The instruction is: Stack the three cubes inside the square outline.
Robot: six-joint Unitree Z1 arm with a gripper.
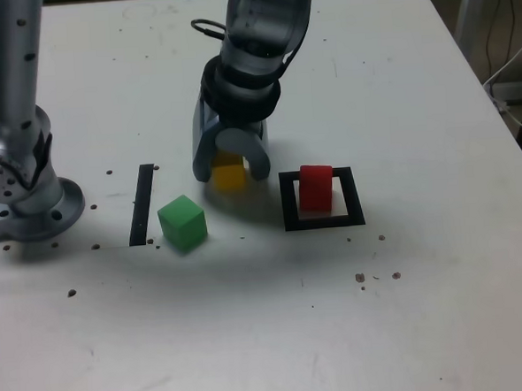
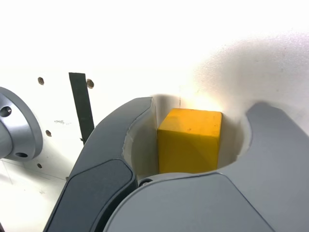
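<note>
Fingers [image 1: 231,173]: open and straddling the yellow cube, a gap showing beside it!
Yellow cube [image 1: 229,177]: down on the desk [image 1: 410,310], between those fingertips.
Green cube [image 1: 182,223]: exterior view, between seven and eight o'clock from yellow, on the desk.
Red cube [image 1: 316,189]: over at three o'clock, inside the square outline [image 1: 353,196].
Black strip [image 1: 142,204]: between eight and nine, past green.

table: a white top [image 1: 442,264] is shown, marked by small dark holes
strip: a straight black strip [image 1: 142,204] is laid flat
cables: pale and dark cables [image 1: 501,101] are seen beyond the table's edge
</note>
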